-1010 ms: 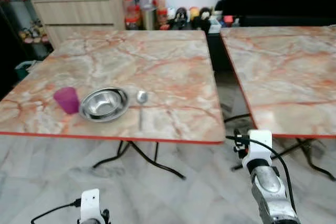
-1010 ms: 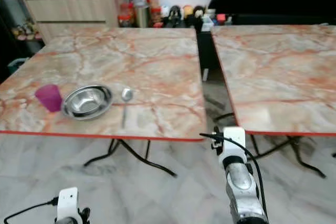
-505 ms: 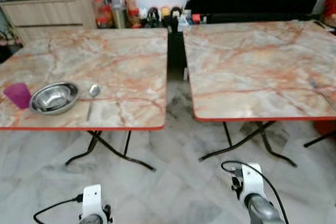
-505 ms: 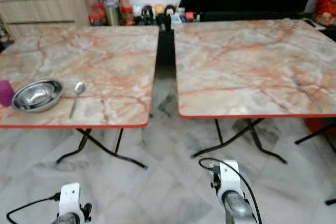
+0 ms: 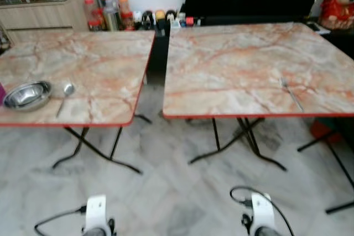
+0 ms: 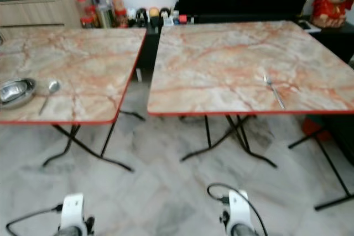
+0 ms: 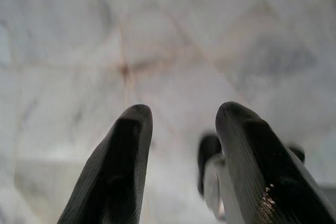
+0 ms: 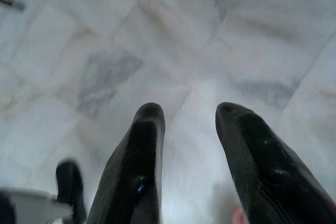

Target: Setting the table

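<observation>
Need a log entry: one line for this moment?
steel bowl and spoon: left table | fork: right table | both arms low, jaws open, empty

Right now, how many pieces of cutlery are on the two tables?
2. A spoon lies beside the bowl on the left table; a fork lies near the right table's front right edge.

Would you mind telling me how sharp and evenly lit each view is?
Left eye view: soft, evenly lit, bowl and fork readable. Left wrist view: floor blurred behind the left end effector. Right wrist view: floor hazy, right end effector dark with slight sheen.
</observation>
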`<state>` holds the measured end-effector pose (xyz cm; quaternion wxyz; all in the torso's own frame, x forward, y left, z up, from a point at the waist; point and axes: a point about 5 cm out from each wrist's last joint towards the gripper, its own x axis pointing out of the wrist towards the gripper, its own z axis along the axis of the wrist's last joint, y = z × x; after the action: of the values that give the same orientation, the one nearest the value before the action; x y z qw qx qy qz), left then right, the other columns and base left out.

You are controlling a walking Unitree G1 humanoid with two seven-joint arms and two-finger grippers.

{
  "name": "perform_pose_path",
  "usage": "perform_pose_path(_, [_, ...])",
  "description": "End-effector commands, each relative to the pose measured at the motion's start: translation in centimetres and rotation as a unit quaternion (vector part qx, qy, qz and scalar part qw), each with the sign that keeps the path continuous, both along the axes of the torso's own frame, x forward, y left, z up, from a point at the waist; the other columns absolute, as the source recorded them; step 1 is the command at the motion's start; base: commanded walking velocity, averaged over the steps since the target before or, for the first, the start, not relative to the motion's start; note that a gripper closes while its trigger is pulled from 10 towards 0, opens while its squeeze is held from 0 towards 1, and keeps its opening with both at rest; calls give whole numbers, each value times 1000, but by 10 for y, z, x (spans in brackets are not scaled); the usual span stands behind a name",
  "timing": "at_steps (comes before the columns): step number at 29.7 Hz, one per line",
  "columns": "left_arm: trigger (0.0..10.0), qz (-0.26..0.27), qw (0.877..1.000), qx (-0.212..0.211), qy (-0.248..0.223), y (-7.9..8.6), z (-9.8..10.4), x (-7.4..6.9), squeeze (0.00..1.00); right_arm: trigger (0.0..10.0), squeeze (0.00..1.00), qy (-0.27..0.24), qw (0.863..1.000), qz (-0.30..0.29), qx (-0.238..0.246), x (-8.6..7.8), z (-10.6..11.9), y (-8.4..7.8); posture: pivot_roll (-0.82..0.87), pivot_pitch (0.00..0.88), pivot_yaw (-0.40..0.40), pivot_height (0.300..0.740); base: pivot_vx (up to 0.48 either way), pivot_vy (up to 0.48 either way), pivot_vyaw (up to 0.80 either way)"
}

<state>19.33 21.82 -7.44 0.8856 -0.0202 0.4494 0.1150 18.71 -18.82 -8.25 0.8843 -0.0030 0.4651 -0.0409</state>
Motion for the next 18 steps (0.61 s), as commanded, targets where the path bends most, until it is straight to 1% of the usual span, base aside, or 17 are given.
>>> perform_pose_path(1, [10000, -11, 1000, -10, 3, -4, 0, 3, 0, 10000, 0, 0, 1000, -2, -3, 0, 0, -2, 9, 0, 30, 740, 0, 0, 0])
perform_pose_path(4, [10000, -13, 1000, -11, 4, -5, 0, 3, 0, 10000, 0, 2, 1000, -2, -4, -1, 0, -2, 9, 0, 30, 740, 0, 0, 0])
perform_pose_path(7, [10000, -5, 1000, -12, -3, -5, 1, 4, 0, 10000, 0, 11, 1000, -3, -3, -7, -3, -7, 9, 0, 27, 740, 0, 0, 0])
perform_pose_path(10, [10000, -6, 1000, -5, 4, -4, 0, 2, 0, 10000, 0, 14, 1000, 0, -3, -9, -3, -9, 12, 0, 26, 740, 410, 0, 0])
perform_pose_path(13, [10000, -4, 1000, -6, 8, -4, -1, 1, 0, 10000, 0, 14, 1000, 0, -1, -10, -3, -11, 16, 0, 24, 740, 480, 0, 0])
perform_pose_path(18, [10000, 0, 1000, -7, 10, 0, -2, -4, 0, 10000, 0, 15, 1000, 7, -3, -9, -3, -10, 15, 0, 24, 740, 480, 0, 0])
